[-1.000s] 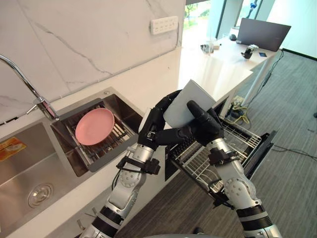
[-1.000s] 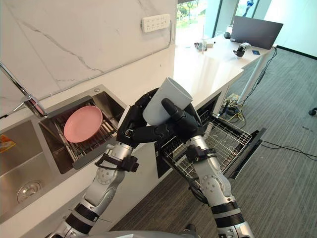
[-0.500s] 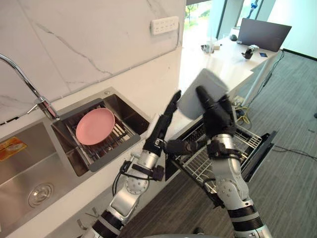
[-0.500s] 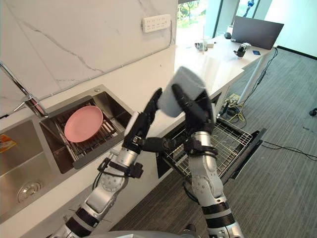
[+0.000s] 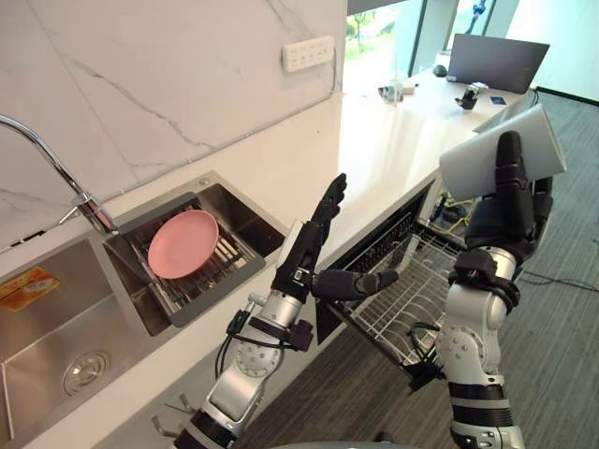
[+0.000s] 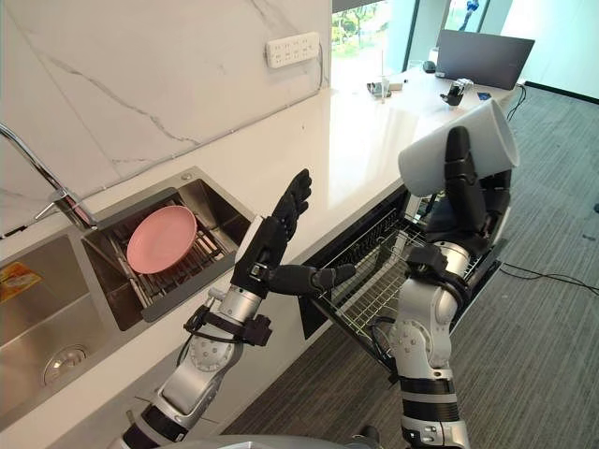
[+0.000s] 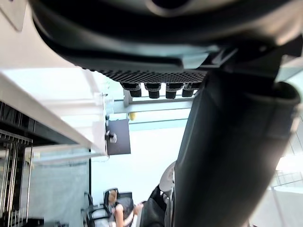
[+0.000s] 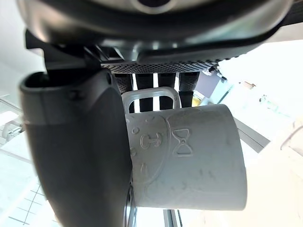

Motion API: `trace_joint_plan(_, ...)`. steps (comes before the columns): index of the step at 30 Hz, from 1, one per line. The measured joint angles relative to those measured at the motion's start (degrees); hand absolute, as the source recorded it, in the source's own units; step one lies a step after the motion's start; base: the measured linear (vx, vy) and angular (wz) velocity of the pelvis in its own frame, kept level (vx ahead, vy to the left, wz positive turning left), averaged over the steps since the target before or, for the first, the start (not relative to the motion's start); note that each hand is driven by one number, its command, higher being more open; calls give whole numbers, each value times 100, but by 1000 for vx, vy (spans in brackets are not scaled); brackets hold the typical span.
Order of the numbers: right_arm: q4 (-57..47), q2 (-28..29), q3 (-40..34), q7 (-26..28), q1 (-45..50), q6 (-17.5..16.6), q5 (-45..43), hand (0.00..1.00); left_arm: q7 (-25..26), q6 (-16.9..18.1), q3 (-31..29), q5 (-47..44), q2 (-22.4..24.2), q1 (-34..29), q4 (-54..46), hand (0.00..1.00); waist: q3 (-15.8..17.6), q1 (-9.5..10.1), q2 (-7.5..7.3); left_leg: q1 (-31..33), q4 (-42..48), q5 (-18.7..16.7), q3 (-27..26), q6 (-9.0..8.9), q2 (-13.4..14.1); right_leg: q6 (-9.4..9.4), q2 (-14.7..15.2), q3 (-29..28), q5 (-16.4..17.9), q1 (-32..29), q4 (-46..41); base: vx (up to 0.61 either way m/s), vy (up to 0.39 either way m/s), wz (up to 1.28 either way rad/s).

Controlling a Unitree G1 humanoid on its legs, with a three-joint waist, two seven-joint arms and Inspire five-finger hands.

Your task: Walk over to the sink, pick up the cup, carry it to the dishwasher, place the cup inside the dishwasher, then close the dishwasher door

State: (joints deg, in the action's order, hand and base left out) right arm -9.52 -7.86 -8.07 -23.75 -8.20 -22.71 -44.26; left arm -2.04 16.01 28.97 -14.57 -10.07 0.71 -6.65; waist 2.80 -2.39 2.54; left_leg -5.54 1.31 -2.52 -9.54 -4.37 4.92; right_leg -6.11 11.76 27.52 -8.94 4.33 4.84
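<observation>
Sink (image 5: 56, 318) is set into the tabletop (image 5: 393, 140) at far left, with the tap (image 5: 56, 168) behind it. Plate (image 5: 182, 242) lies on the drain rack (image 5: 217, 258) in the basin just right of it. Socket strip (image 5: 308, 53) is on the wall behind. My left robot hand (image 5: 309, 251) is over the tabletop's front edge. Dishwasher rack (image 5: 393, 299) is pulled out below, to the right. Cup (image 5: 468, 164) is in my right robot hand (image 5: 505, 220), above that rack. Laptop (image 5: 496, 62) is far behind, probably on a separate desk.
</observation>
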Motion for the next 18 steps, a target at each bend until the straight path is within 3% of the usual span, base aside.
trace_joint_plan(3, 197, -212, -254, 33, 28, 7, 218, 0, -468, -152, 206, -398, -3, -127, 390, 100, 4, -4, -5, -1, -32, 3, -1, 4, -14, -9, 14, 3, 6, -11, 0, 0, 0, 0)
trace_joint_plan(8, 905, -525, -693, 301, 190, 57, 303, 0, -933, -362, 312, -325, -55, -660, 1394, 100, 24, -46, -17, 50, -84, 5, 0, 6, -11, -36, 8, 11, 26, -85, 0, 0, 0, 0)
trace_joint_plan(16, 1850, -556, -830, 1148, 800, 534, 756, 0, -765, -384, 78, 263, -193, -1079, 2412, 100, 74, -25, -57, 148, -81, 11, 66, -2, -15, -72, 25, -170, 55, -138, 0, 3, 6, 4)
trace_joint_plan(18, 2151, -545, -672, 1456, 863, 696, 1173, 0, -452, -381, -104, 684, -247, -1186, 2808, 100, 106, -28, -84, 140, -90, 41, 75, -21, -13, -70, 23, -167, 58, -142, 2, 0, 0, 0)
